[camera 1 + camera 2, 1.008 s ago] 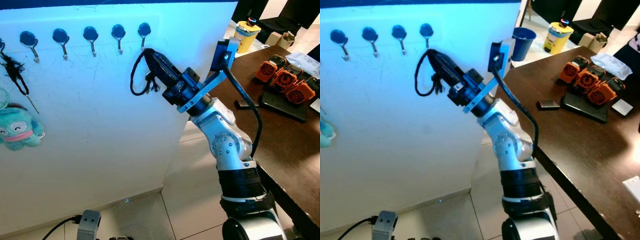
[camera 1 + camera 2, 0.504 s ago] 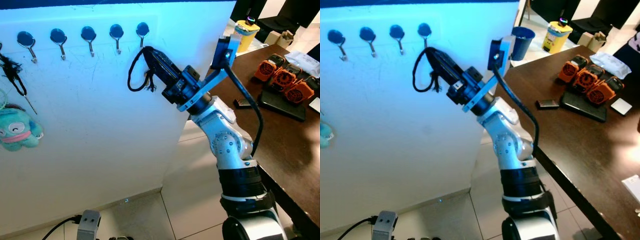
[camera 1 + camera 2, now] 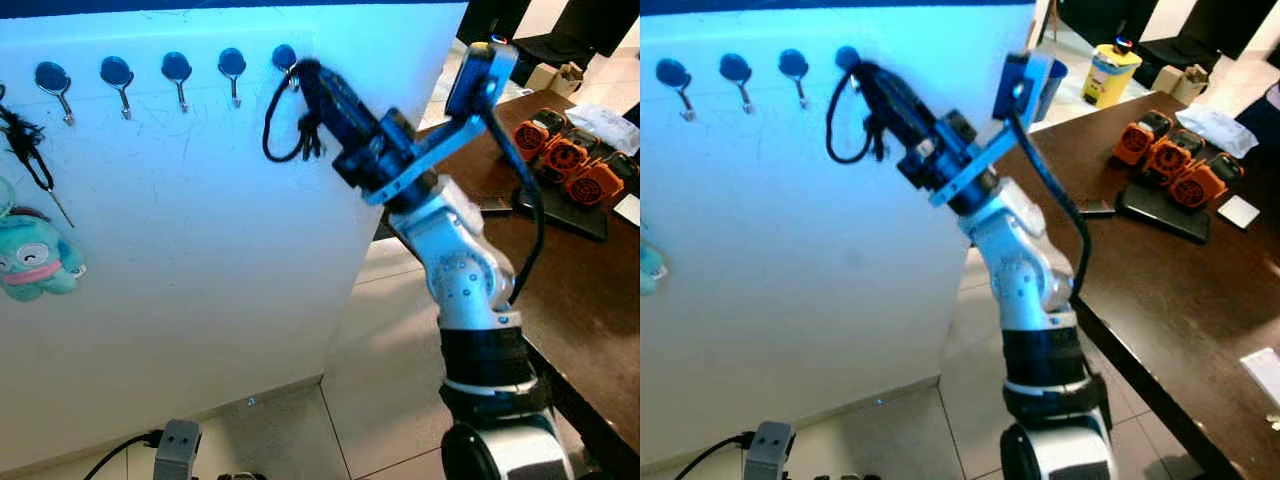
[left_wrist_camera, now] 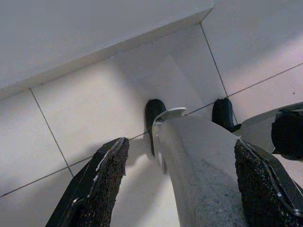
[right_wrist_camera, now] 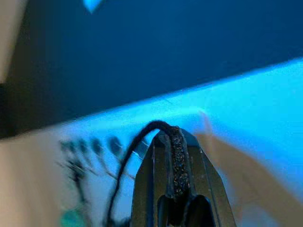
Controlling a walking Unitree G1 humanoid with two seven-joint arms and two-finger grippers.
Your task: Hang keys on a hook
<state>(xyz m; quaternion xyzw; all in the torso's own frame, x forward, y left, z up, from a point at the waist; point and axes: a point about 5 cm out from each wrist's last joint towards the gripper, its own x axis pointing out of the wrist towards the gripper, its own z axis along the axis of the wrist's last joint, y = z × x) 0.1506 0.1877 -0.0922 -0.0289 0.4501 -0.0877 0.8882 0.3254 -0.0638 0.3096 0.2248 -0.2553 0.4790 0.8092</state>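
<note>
A row of blue-capped metal hooks runs along the top of the white board. My right gripper is raised against the rightmost hook, shut on a black cord loop with keys that dangles below its fingers. In the right wrist view the cord runs out from between the closed fingers. Whether the loop is over the hook I cannot tell. My left gripper hangs low over the tiled floor, open, with nothing between its fingers.
A teal plush toy and a black lanyard hang at the board's left end. A dark table at the right holds orange devices and a black tray. A yellow container stands behind.
My right gripper has lifted the cord loop up and toward the board, from below the rightmost hook to level with it.
</note>
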